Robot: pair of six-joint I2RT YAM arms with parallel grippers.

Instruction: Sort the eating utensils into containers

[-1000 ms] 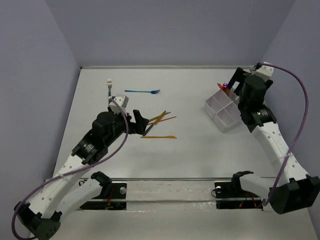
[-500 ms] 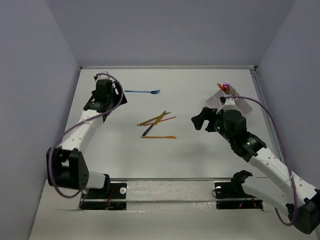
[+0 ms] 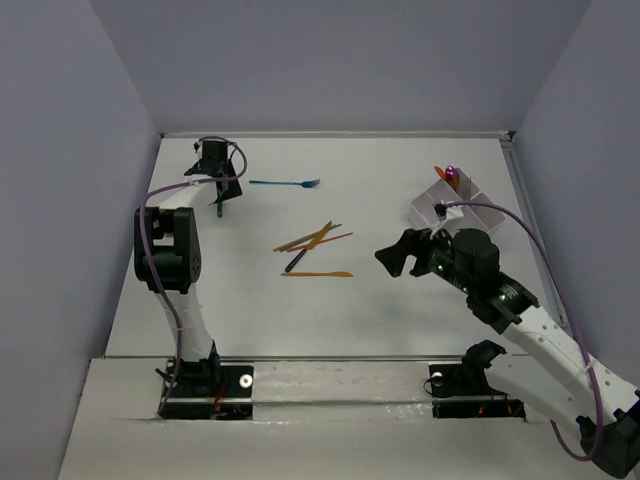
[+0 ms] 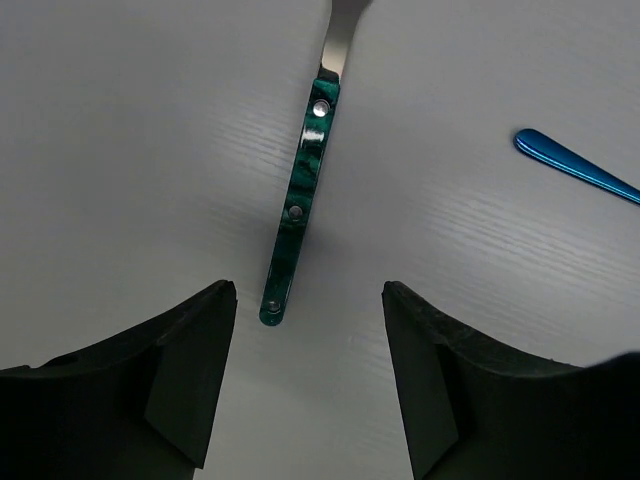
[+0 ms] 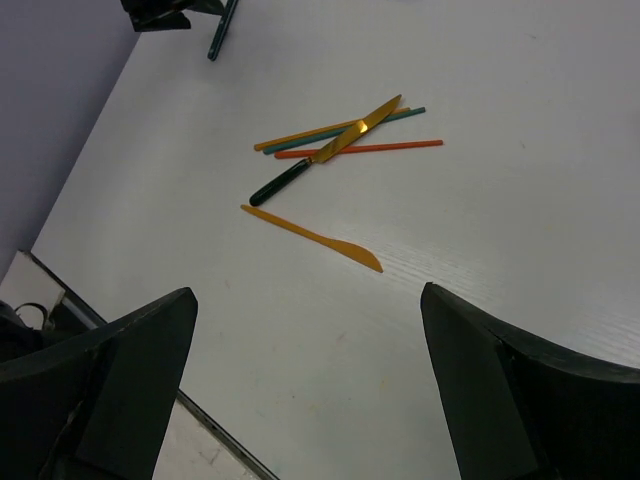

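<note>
A fork with a green handle [image 4: 300, 205] and silver neck lies at the table's far left. My left gripper [image 4: 310, 300] hovers over its handle end, jaws open and empty; from above the left gripper [image 3: 215, 185] covers most of the fork. A blue fork [image 3: 285, 183] lies just right of it. In mid-table are crossed utensils [image 5: 335, 140]: a gold knife with dark handle, plus red, orange and green pieces. An orange knife [image 5: 312, 238] lies nearer. My right gripper [image 3: 395, 255] hangs open above the table right of them. The white divided container [image 3: 438, 196] stands behind it.
An orange and a purple piece [image 3: 449, 173] stick out of the container's far compartment. Grey walls close in the table at the left, back and right. A metal rail [image 3: 330, 357] runs along the near edge by the arm bases.
The left arm swung from mid-table to the far left corner over the green-handled fork, its jaws narrowing. The right arm left the container and came toward mid-table, still wide open.
</note>
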